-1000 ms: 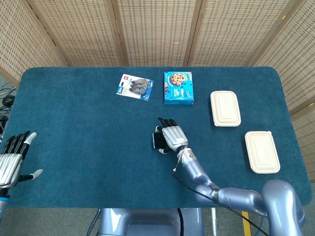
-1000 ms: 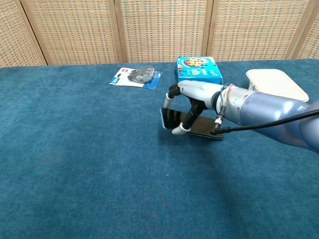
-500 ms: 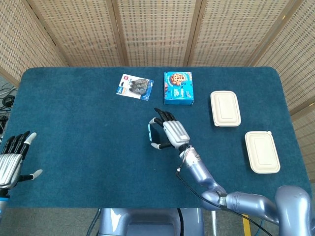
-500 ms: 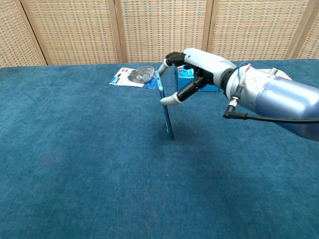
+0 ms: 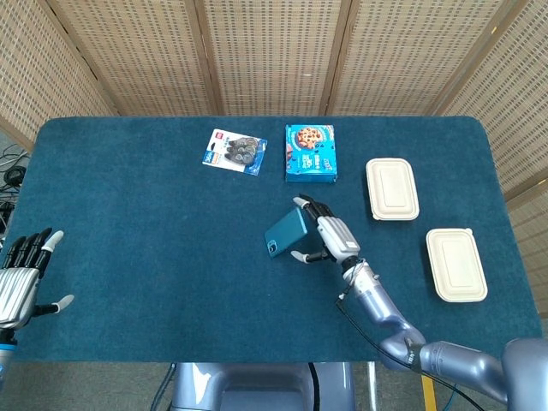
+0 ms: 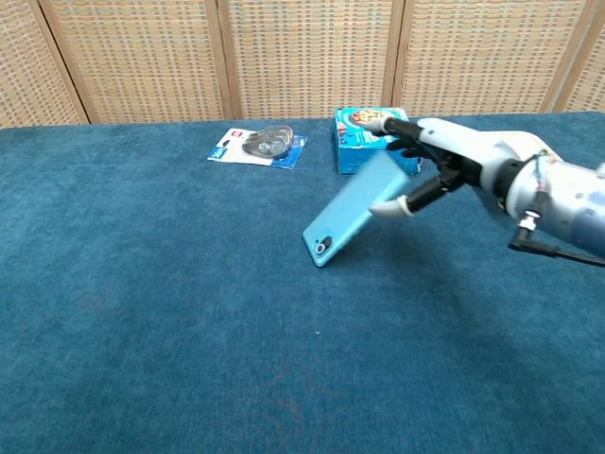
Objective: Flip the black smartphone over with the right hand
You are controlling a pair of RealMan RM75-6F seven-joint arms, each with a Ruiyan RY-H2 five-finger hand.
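The smartphone (image 5: 287, 233) (image 6: 354, 210) shows its light-blue back with the camera lens near its lower corner. It stands tilted near the middle of the blue table (image 5: 154, 223): its lower end rests on the cloth and its upper end is raised toward the right. My right hand (image 5: 330, 240) (image 6: 435, 165) holds that raised end, with fingers over the top edge and the thumb against the side. My left hand (image 5: 21, 278) hovers at the table's left edge with fingers spread and nothing in it; the chest view does not show it.
A blue cookie box (image 5: 310, 152) (image 6: 364, 137) lies just behind the phone. A blister pack of round parts (image 5: 235, 151) (image 6: 257, 145) lies to its left. Two white lidded containers (image 5: 392, 188) (image 5: 456, 264) sit at the right.
The phone went from lying flat under my right hand, to standing on edge, to leaning over with its blue back facing up. My right hand swung to the right with it. The left hand stayed still.
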